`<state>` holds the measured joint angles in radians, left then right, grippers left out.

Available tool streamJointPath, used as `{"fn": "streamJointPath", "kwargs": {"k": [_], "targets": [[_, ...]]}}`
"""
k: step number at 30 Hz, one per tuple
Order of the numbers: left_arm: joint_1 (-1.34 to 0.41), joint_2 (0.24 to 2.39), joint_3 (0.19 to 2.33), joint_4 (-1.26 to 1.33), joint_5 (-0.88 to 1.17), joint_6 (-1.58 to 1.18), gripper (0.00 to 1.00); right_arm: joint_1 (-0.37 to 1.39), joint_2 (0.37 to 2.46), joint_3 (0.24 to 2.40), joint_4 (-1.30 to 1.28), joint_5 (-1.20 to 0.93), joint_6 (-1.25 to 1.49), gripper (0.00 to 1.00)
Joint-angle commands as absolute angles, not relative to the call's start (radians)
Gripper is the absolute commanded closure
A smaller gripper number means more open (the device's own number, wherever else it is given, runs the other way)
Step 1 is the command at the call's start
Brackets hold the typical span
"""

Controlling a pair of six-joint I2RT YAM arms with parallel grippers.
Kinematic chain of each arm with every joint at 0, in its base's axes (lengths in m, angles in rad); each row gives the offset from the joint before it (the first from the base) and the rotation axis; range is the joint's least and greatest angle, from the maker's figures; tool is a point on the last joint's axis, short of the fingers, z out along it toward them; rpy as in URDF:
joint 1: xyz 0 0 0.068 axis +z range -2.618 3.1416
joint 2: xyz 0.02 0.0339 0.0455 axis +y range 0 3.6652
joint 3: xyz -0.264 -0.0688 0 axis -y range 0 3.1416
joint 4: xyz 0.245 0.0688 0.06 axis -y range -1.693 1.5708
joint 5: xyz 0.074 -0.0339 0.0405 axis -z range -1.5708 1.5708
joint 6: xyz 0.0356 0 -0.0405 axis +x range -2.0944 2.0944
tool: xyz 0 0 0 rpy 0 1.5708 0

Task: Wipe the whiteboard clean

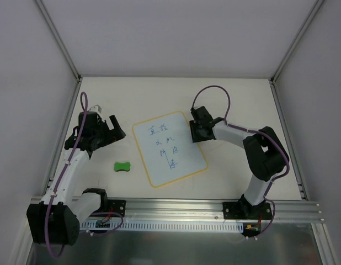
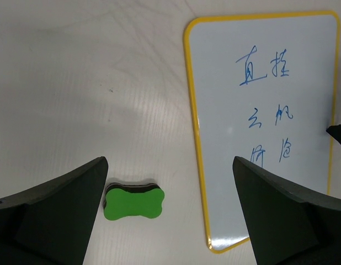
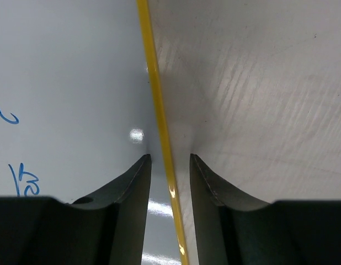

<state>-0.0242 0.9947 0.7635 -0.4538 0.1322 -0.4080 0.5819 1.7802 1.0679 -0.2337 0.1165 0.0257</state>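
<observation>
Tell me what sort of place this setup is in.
Probably a robotics lab test cell: a left arm and right arm bolted to a metal rail, an off-white tabletop walled by plain white panels, with a whiteboard and green eraser laid out.

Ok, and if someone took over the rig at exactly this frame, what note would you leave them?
Left gripper: open, empty, above the table; the green eraser lies untouched near one finger.
Right gripper: narrowly open, fingers straddling the right rim of the whiteboard; contact unclear.
Done: nothing erased, and the blue writing is intact.
Left to do: pick up the eraser and wipe the board.
</observation>
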Motion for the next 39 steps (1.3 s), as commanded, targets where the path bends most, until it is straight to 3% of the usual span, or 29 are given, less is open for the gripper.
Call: {"fn": "streamJointPath", "kwargs": {"k": [1,11,15,27,31,39], "targets": [[-0.015,0.999,0.750,-0.453,0.170,-0.397,0.01,0.588,1.801,1.082,-0.221,0.195,0.057,0.64],[-0.015,1.045,0.712,-0.502,0.230,-0.478,0.01,0.543,1.737,0.971,-0.221,0.241,0.156,0.91],[-0.020,1.023,0.652,-0.515,0.203,-0.592,0.01,0.523,1.687,0.919,-0.219,0.250,0.183,0.92],[-0.209,1.005,0.623,-0.707,-0.133,-0.974,0.01,0.489,1.649,0.867,-0.221,0.220,0.242,0.94],[-0.225,1.038,0.601,-0.742,-0.146,-1.081,0.02,0.489,1.635,0.854,-0.204,0.207,0.241,0.94],[-0.235,1.166,0.630,-0.753,-0.216,-1.184,0.17,0.486,1.629,0.830,-0.172,0.180,0.230,0.94]]}}
